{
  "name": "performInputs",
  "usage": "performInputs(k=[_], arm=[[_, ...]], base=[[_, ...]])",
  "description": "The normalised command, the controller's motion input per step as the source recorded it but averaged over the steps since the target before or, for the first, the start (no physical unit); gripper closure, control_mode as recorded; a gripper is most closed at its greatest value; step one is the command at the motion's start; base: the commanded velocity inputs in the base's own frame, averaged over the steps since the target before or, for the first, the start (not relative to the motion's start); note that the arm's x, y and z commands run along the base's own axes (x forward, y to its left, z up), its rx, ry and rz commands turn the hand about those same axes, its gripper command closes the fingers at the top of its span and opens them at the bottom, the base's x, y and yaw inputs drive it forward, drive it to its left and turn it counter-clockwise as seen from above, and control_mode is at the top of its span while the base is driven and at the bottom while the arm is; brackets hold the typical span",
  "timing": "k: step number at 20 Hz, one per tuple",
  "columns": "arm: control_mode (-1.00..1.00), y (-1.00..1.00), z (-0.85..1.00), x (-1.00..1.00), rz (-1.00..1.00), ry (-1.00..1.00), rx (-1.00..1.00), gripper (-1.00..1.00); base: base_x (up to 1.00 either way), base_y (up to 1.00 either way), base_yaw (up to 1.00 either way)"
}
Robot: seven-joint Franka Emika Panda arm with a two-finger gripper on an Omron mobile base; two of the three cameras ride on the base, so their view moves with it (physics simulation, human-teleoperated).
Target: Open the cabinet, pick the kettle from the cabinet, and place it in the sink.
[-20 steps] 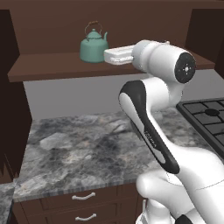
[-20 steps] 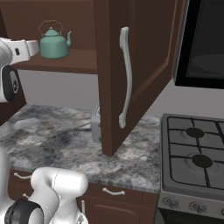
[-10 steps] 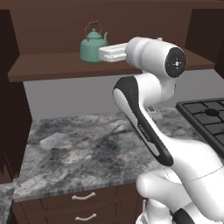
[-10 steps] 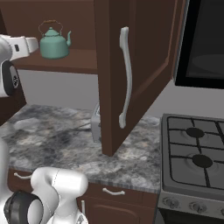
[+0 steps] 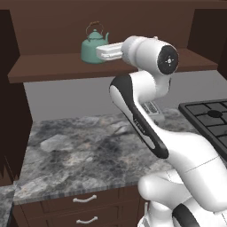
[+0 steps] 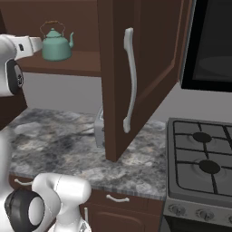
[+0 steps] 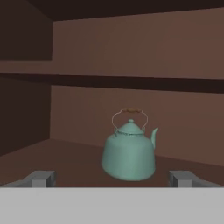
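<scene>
My gripper [image 7: 112,178] is fully open, empty, level with the kettle [image 7: 129,153] on the cabinet [image 6: 140,68] floor, still well short of it. Risk: closing off-centre on the rounded body could push it farther back or tip it.

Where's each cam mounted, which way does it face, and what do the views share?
Left base view: behind the arm to its left, looking forward; arm rises lower right, reaching toward the kettle.
Right base view: behind-right; open cabinet door, arm at left.
Hand view: on the hand, facing into the cabinet; open pincer tips at bottom.
Shared: all show the kettle on the bottom shelf.
</scene>
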Motion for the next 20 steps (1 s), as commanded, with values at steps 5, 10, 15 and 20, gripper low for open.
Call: performInputs(k=[5,10,15,20], arm=[[-1.0,0.06,0.0,0.17,0.0,0.0,0.0,-1.0],[-1.0,0.08,0.0,0.16,0.0,0.0,0.0,-1.0],[-1.0,0.06,0.0,0.2,0.0,0.0,0.0,-1.0],[-1.0,0.05,0.0,0.19,0.0,0.0,0.0,-1.0]], base=[[0.0,0.0,0.0],[0.0,0.0,0.0],[0.0,0.0,0.0],[0.0,0.0,0.0]])
